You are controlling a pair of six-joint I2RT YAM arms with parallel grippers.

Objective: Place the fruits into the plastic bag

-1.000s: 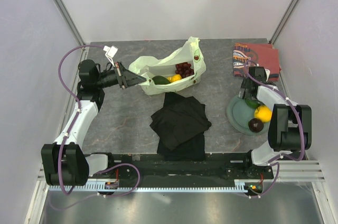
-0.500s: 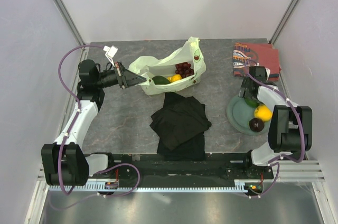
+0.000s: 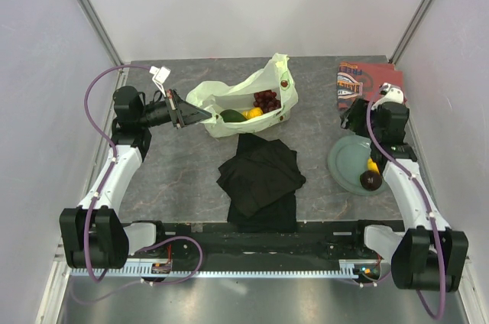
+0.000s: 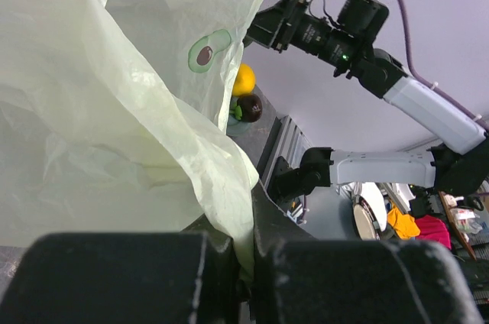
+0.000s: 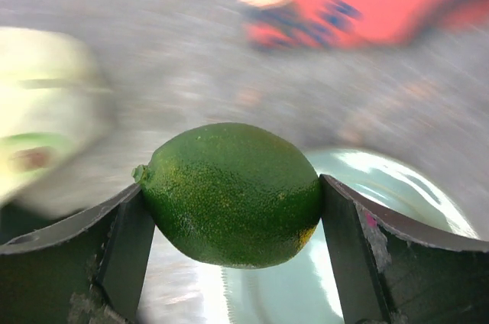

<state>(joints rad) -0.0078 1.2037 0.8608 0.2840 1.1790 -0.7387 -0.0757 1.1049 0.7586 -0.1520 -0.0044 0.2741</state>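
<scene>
Folded black cloth at centre, grey-green plate at right, red-orange patterned cloth just behind it

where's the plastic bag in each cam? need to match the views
Top external: plastic bag upper centre, edge pinched by the left claw.
Left wrist: fills the left half, above that claw.
Right wrist: blurred pale patch at the left edge.
Shared landmark: right claw gripping a green fruit; right of centre from above, top centre in left wrist, foreground in right wrist.
</scene>
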